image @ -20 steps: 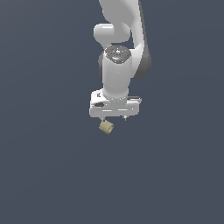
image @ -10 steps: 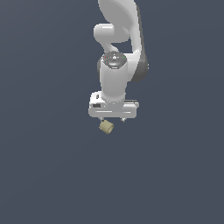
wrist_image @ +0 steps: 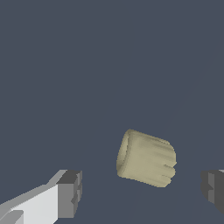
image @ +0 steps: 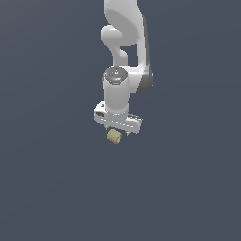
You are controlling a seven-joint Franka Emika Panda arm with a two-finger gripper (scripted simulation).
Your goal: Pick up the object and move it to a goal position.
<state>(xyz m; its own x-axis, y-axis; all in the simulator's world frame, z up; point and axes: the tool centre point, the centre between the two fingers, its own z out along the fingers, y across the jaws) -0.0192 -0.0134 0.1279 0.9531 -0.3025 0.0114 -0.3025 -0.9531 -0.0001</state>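
In the exterior view we see the white Panda arm [image: 123, 56] reaching down from the top of the frame over a plain dark slate-grey surface [image: 47, 179], its wrist pointing downward and the gripper [image: 116, 129] at its lowest end. Just below the gripper body, a little toward the exterior view's left of its centre, we find the object [image: 114, 136], a small tan stubby cylinder lying on its side on the surface. In the wrist view we see one grey fingertip [wrist_image: 70, 193] on a white finger, then the cylinder [wrist_image: 146, 158], with faint ribs along its side and one rounded end face turned toward that finger, then the second grey fingertip [wrist_image: 213, 188] at the frame's edge. We read the jaws as spread wide, with the cylinder lying in the gap between them and clear grey surface showing on each side of it, so neither pad touches it; the cylinder sits closer to the second fingertip than to the first
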